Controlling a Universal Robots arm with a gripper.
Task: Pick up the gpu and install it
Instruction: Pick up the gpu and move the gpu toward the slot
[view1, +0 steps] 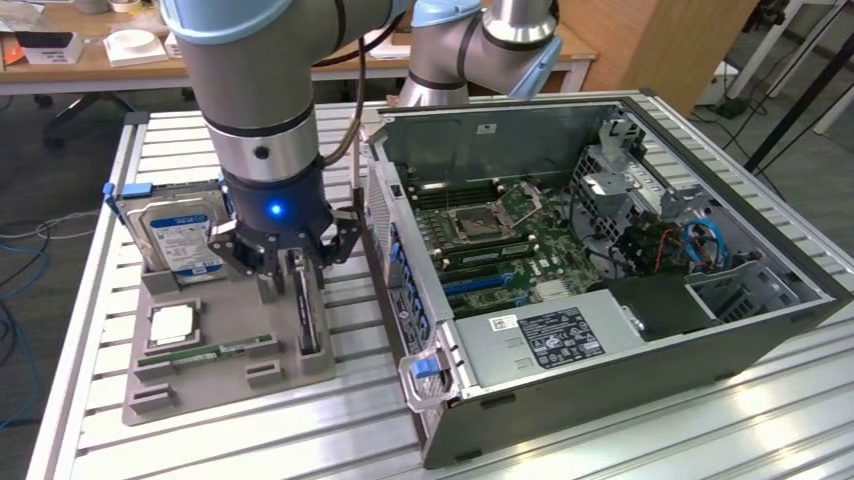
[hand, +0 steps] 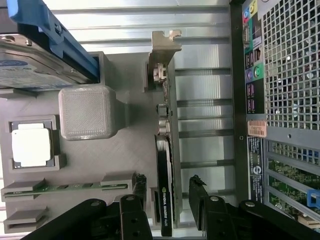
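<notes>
The gpu (view1: 308, 318) stands on edge in a slot of the grey holder tray (view1: 227, 375), a thin dark card with its silvery bracket (hand: 162, 50) at the far end. My gripper (view1: 296, 268) hangs low right over the card's middle. In the wrist view the gripper (hand: 168, 189) is open and straddles the gpu (hand: 165, 150). One black finger (hand: 140, 186) sits close against one face, and the other finger (hand: 197, 186) stands a small gap off the other face. The card rests in its slot.
The tray also holds a silver hard drive (view1: 180, 235) in a blue frame, a CPU (view1: 174, 325) and a green memory stick (view1: 214, 352). The open computer case (view1: 747, 330) lies at the exterior view's right, motherboard (view1: 487, 225) exposed, its rear panel (hand: 280, 75) close beside the tray.
</notes>
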